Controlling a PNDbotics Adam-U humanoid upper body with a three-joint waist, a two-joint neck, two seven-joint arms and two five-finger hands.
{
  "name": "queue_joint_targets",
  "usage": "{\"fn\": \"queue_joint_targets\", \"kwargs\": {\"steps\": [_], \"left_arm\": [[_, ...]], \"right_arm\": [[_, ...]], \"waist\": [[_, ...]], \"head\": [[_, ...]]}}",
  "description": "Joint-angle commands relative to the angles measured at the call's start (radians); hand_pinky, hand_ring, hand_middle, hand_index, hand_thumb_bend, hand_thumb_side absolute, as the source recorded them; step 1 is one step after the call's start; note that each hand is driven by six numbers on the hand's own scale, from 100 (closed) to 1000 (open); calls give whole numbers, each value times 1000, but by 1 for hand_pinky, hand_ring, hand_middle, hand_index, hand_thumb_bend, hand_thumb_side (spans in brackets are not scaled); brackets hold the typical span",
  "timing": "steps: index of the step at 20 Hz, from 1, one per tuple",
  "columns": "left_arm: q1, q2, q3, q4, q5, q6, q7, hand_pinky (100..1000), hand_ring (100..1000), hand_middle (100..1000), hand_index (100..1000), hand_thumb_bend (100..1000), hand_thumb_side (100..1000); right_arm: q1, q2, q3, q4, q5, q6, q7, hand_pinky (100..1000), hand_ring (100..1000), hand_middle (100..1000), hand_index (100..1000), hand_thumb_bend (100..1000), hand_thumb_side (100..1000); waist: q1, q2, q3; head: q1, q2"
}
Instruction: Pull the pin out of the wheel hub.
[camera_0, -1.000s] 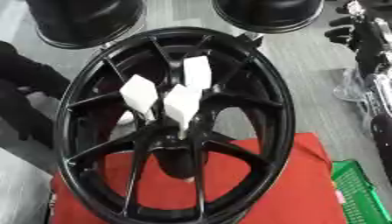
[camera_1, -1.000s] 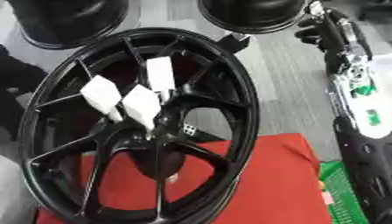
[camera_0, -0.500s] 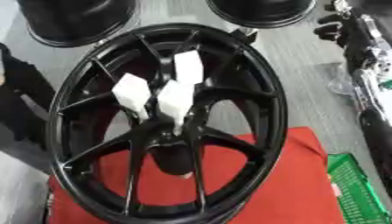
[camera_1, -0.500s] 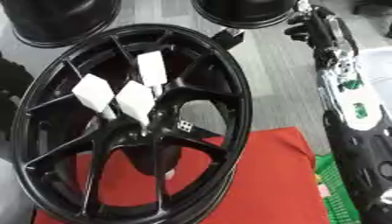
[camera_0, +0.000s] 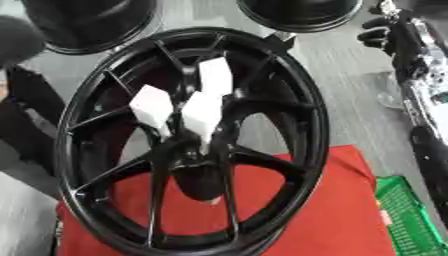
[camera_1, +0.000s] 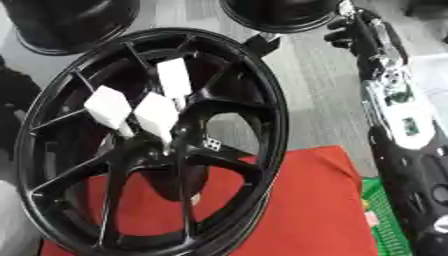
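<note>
A: Where's the wheel (camera_0: 289, 90)?

B: Left of centre, filling most of the view. Black, multi-spoked, tilted a little, lower half resting on a red mat (camera_0: 341, 215). Bare grey floor (camera_0: 359, 100) beyond it toward two o'clock.

A: And the hub (camera_0: 198, 156)?

B: Just below the middle of the wheel, where the spokes meet. Dark and hard to read in detail.

A: Any sign of the pin?

B: Three white blocks (camera_0: 202, 113) clustered above the hub, each on a thin stem running down toward it. One at twelve o'clock of the cluster, one at nine, one nearest the hub. Seemingly still seated; impossible to say which is the one meant.

A: Right hand (camera_1: 344, 31)?

B: Up at one o'clock, well apart from the wheel and from the blocks. Touching nothing visible. Black against the pale grey floor, fingers spread open. Right arm (camera_1: 395, 107) trailing down the three o'clock edge, silver and black.

A: Left side?

B: Only a dark shape (camera_0: 26, 102) at nine o'clock, close against the rim's outer edge. Too blurred to name.

A: Anything else around?

B: Two more dark round wheels (camera_0: 92, 22) at eleven and one o'clock, beyond the main one. Green crate (camera_0: 404, 212) at five o'clock, just beside the mat.
</note>
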Motion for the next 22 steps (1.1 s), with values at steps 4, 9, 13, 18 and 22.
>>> {"fn": "queue_joint_targets", "kwargs": {"steps": [4,9,13,18,22], "left_arm": [[-36,2,-84,27,-57,-28,-15,858,862,822,864,498,619],[-42,-13,-159,88,-143,-63,-15,871,872,827,866,580,617],[-38,-21,-186,139,-204,-98,-15,877,875,828,864,629,607],[-28,-25,-171,173,-258,-145,-15,946,893,840,863,710,465],[-25,-34,-171,210,-277,-164,-15,936,888,832,847,708,336]], "right_arm": [[-11,-38,0,-9,1,-2,1,764,617,576,750,100,708],[-13,-38,1,-10,1,-1,2,764,617,576,750,100,707],[-14,-38,2,-11,1,0,2,764,617,576,750,100,707],[-14,-39,2,-11,1,-1,2,764,616,575,750,100,706],[-16,-39,3,-11,1,-1,2,764,616,575,750,100,706]], "waist": [[0,-28,0],[3,-28,-3],[4,-28,-4],[3,-28,-4],[3,-28,-5]], "head": [[10,-8],[14,-11],[16,-13],[24,-17],[27,-15]]}}
